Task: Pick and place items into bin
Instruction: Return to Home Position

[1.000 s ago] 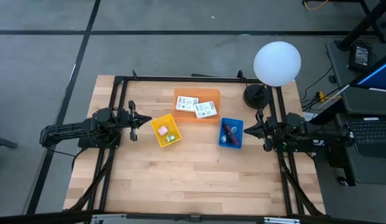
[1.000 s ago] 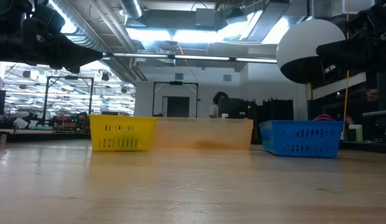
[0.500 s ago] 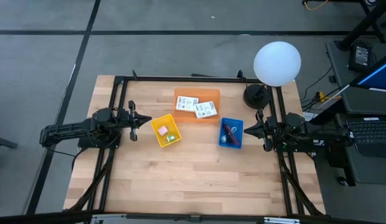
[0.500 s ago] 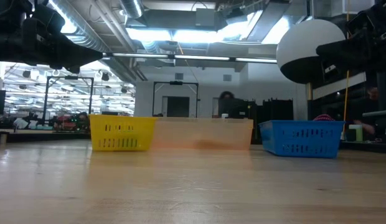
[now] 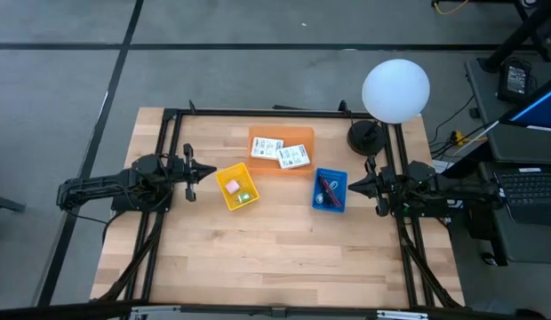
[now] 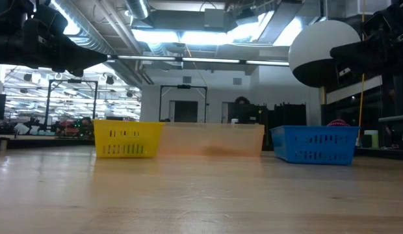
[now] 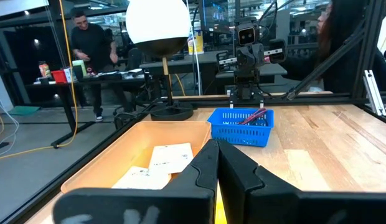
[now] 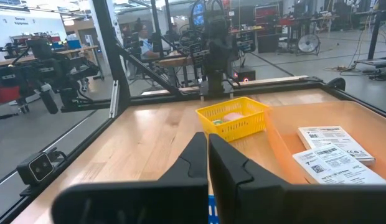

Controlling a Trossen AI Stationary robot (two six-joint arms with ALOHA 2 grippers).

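Three bins stand mid-table. The orange tray (image 5: pixel 302 138) holds two white labelled packets (image 5: pixel 267 147) (image 5: pixel 294 157). A pink block (image 5: pixel 231 186) and a green block (image 5: pixel 243 197) lie in the yellow basket (image 5: pixel 224 174). In the blue basket (image 5: pixel 339 178) rests a dark red looped cord (image 5: pixel 326 188). My left gripper (image 5: pixel 211 172) hangs shut and level at the table's left side, pointing at the yellow basket. Level at the right side, my right gripper (image 5: pixel 350 186) is shut too, just beside the blue basket.
A lamp with a white globe (image 5: pixel 395 90) on a black round base (image 5: pixel 364 136) stands at the far right corner. A black frame (image 5: pixel 258 113) rims the table. Bare wood (image 5: pixel 275 258) fills the near half. People show in the room beyond.
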